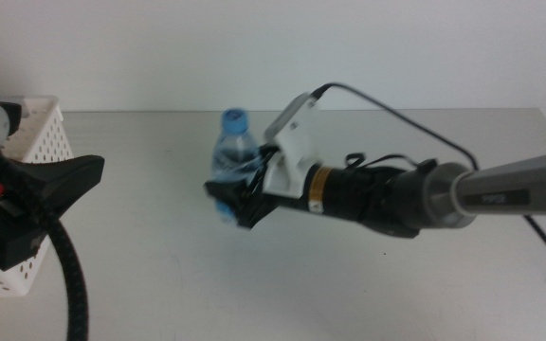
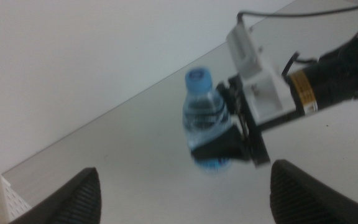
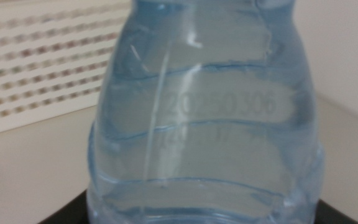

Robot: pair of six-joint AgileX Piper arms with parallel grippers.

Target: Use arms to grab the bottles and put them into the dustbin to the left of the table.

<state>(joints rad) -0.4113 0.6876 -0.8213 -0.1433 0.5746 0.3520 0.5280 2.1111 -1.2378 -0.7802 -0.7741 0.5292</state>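
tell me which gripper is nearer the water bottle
Right. The right gripper has its fingers closed around the water bottle; the left gripper is apart from it, over by the dustbin.

bottle (image 1: 232, 156): clear, pale blue, with blue cap
dustbin (image 1: 28, 142): white, dotted with holes
table (image 1: 254, 284): plain light grey
arms (image 1: 368, 194): black
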